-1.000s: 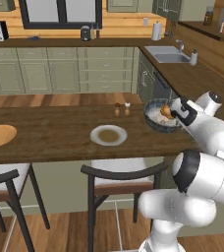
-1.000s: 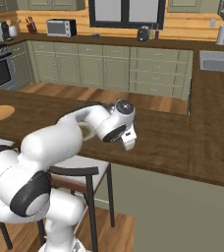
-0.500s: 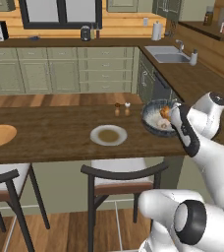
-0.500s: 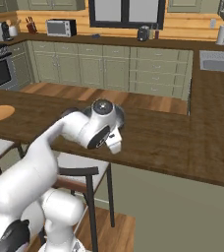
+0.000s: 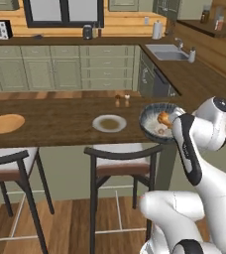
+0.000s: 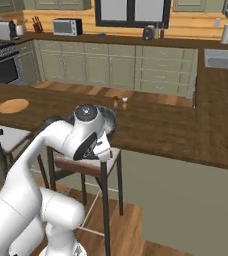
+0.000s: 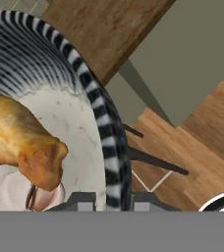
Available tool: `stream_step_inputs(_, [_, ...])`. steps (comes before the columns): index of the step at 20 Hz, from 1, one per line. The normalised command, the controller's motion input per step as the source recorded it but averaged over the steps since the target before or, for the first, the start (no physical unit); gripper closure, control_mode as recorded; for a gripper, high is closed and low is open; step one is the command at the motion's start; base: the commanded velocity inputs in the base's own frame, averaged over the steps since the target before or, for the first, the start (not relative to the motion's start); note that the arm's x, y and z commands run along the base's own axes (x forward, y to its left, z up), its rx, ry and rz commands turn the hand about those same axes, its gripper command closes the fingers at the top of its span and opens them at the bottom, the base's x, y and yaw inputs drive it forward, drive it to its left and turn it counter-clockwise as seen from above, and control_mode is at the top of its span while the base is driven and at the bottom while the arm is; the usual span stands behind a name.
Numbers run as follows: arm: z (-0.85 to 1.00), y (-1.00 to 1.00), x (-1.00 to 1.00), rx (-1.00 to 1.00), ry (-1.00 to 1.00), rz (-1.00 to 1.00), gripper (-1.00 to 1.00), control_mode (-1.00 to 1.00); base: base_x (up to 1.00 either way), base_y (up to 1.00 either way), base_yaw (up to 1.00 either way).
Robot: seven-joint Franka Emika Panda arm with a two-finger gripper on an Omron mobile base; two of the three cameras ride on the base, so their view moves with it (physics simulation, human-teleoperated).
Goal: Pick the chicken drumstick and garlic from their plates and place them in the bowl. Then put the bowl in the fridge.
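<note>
Bowl (image 5: 157,123): held past the counter (image 5: 60,126) edge, its rim clenched in the gripper (image 7: 112,199). Contents: chicken drumstick (image 7: 20,140), lying over the garlic (image 7: 15,193). Grey-white plate (image 5: 109,123) and orange plate (image 5: 5,123): on the counter, left of the bowl.

Counter (image 5: 60,126) left of the bowl (image 5: 152,124) lies open save a grey plate (image 5: 109,123), an orange plate and two shakers (image 5: 122,100) (far side); stools (image 5: 122,158) crowd the near edge below.
</note>
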Motion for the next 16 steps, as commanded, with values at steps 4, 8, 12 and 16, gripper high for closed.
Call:
stream_step_inputs(4, [0.00,0.00,0.00,0.00,0.00,0.00,1.00,1.00,-0.86,0.74,0.20])
stream_step_inputs(8, [0.00,0.00,0.00,0.00,0.00,0.00,1.00,1.00,-0.57,0.99,0.38])
stream_step_inputs(12, [0.00,0.00,0.00,0.00,0.00,0.00,1.00,1.00,-0.24,1.00,0.42])
stream_step_inputs(16, [0.00,0.00,0.00,0.00,0.00,0.00,1.00,1.00,-0.04,1.00,0.36])
